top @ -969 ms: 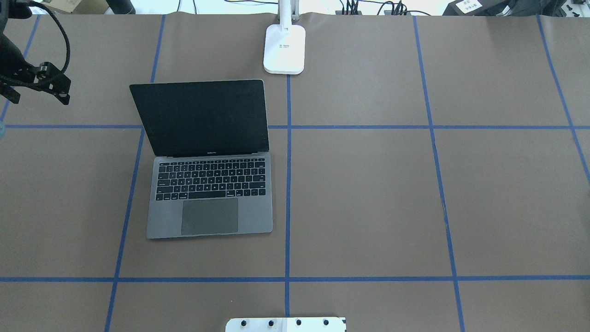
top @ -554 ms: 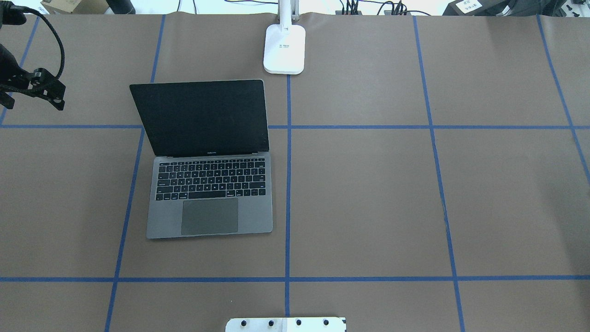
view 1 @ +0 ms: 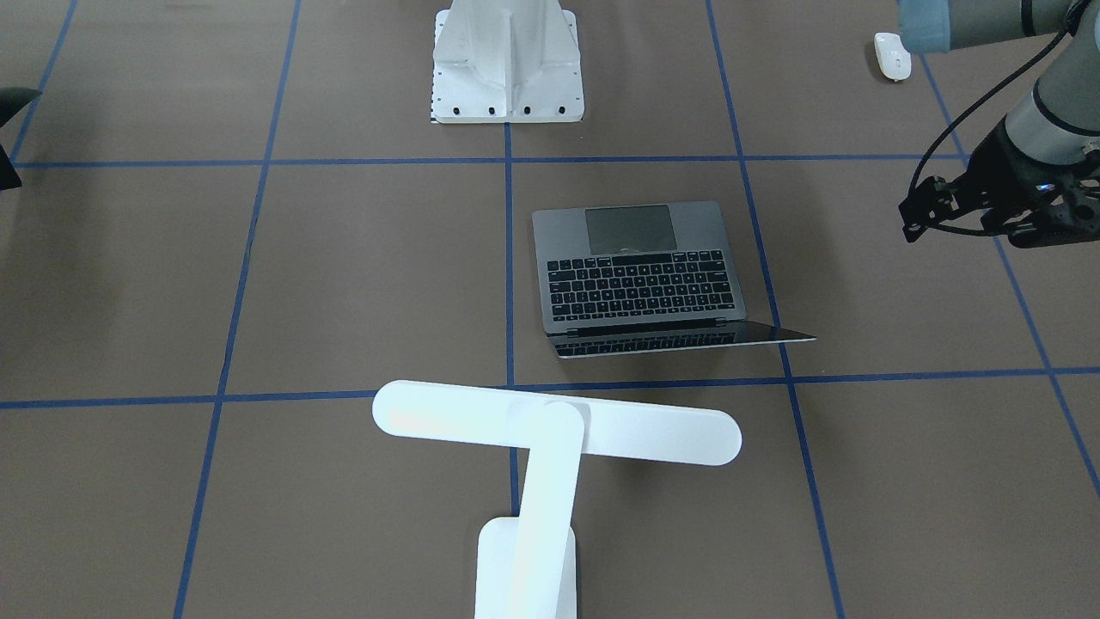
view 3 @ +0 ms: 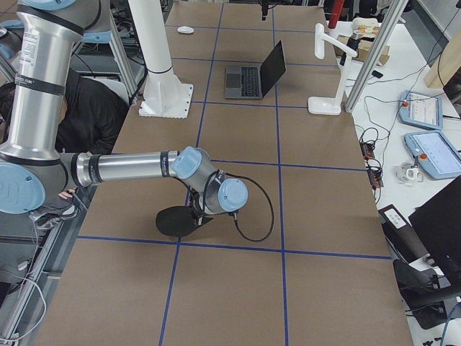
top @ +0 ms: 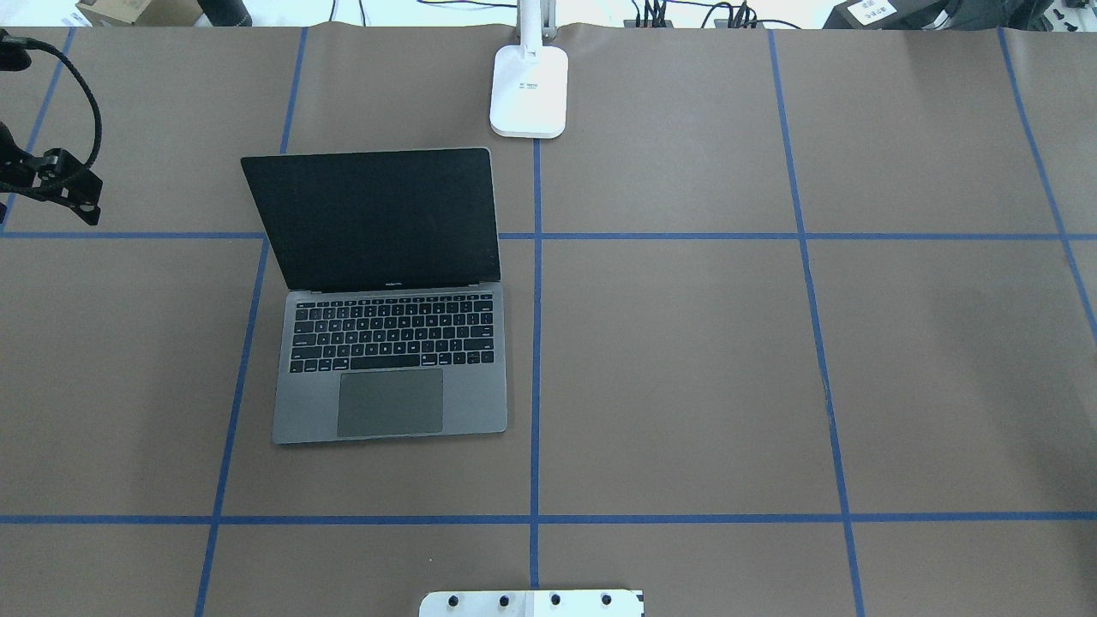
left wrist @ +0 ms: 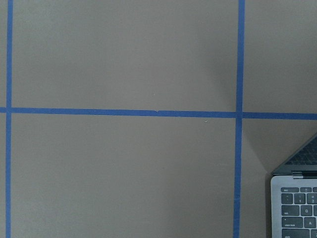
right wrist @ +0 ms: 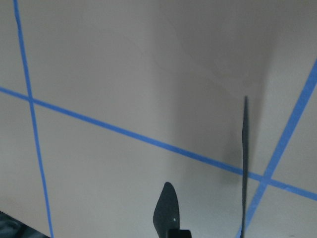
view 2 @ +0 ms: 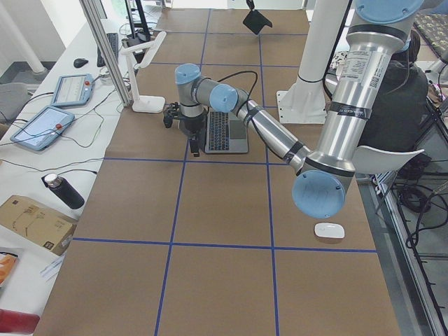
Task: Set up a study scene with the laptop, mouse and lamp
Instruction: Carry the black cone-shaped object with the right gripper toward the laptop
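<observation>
The laptop [top: 390, 368] stands open on the table left of centre, its dark screen up. The lamp [view 1: 557, 423] stands at the far table edge, its base [top: 529, 90] just beyond the laptop. The mouse [view 1: 892, 53] lies near the robot's side, by my left arm's base. My left gripper [view 2: 189, 136] hangs over the table left of the laptop; its jaws are wide open. My right gripper [view 3: 202, 215] is shut on an L-shaped black bookend [view 3: 176, 220], held off the table far to the right. One finger [right wrist: 168, 208] and the bookend's thin edge [right wrist: 244, 163] show in the right wrist view.
A white ribbed pedestal [view 1: 507, 60] is bolted at the robot's side of the table. Blue tape lines grid the brown table cover [top: 686, 360]. Tablets, cables and a bottle lie on the bench beyond the far edge [view 2: 42, 119].
My left arm has drawn further to the left and a little toward the robot, nearly out of the overhead view. The laptop and lamp have not moved.
</observation>
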You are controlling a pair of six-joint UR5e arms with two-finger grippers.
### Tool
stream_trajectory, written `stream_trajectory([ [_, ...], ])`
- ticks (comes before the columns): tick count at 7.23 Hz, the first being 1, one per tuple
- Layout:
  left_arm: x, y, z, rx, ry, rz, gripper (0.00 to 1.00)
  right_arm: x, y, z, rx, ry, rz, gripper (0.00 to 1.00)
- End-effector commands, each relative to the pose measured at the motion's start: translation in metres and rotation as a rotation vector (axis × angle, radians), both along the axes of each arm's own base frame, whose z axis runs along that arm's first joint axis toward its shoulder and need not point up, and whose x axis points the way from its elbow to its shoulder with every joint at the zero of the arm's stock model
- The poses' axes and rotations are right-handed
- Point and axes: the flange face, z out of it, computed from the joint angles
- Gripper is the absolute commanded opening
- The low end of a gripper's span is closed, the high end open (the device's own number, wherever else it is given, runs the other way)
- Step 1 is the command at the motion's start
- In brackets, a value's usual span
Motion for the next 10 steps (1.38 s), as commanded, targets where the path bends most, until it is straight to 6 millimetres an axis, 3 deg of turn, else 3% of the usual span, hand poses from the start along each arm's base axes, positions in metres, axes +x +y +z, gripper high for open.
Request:
stream_trajectory([
  [1,-0.002,0.005,0.009,-0.016,-0.007,-0.001,1.00,-0.019,-0.045,-0.054,-0.035,-0.005,0.091,0.00],
  [3,-0.003,0.009,0.017,-0.031,-0.011,0.001,1.00,-0.078,-0.083,-0.125,-0.090,0.022,0.096,0.00],
  [6,-0.002,0.007,0.032,-0.055,-0.024,0.003,1.00,-0.174,-0.105,-0.218,-0.134,0.079,0.040,0.00],
  [7,-0.002,0.007,0.034,-0.057,-0.025,0.005,1.00,-0.200,-0.107,-0.242,-0.130,0.083,0.019,0.00],
  [10,-0.013,0.032,0.076,-0.058,-0.034,0.080,1.00,-0.250,-0.116,-0.290,-0.141,0.116,0.017,0.00],
])
